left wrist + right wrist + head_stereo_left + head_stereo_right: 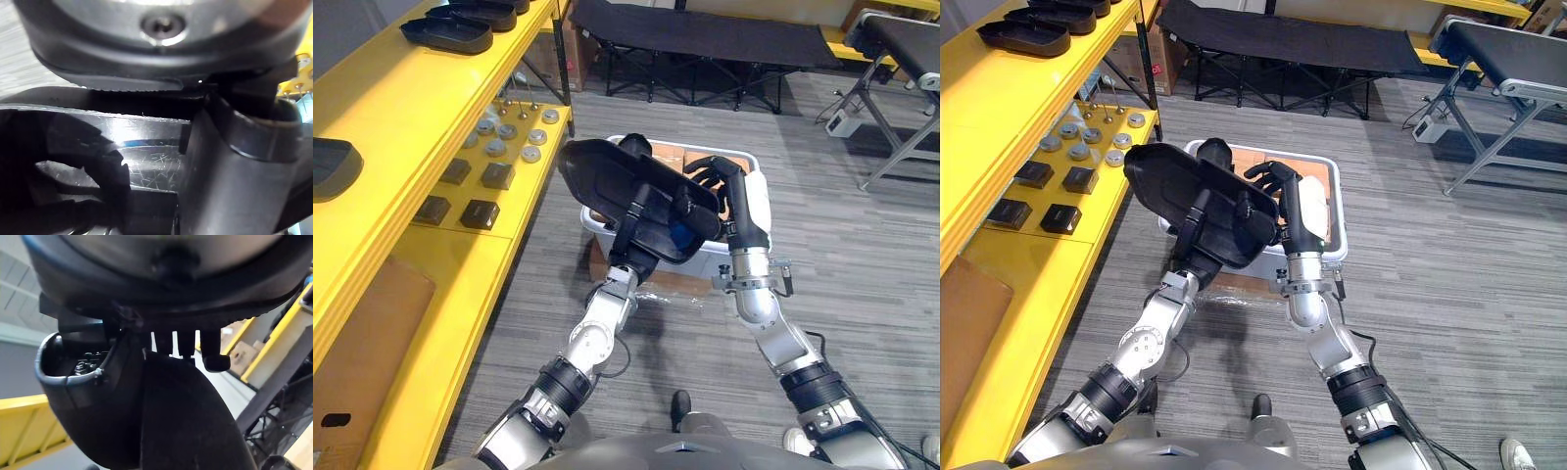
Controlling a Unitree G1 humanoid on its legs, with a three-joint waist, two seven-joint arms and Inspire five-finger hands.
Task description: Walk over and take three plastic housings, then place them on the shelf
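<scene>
1. Left eye view: my left hand (634,245) is open around a black plastic housing (597,171), my right hand holding it tilted above the white bin (749,162).
2. My right hand (729,201) curls its fingers over the housing's right edge.
3. More housings (450,31) lie on the yellow shelf (401,108).

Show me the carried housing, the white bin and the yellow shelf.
housing (602,181), left eye view, broad black face
white bin (710,262), left eye view, front wall
yellow shelf (411,88), left eye view, top board

The plastic housing (607,176) is glossy and finely scratched.
</scene>
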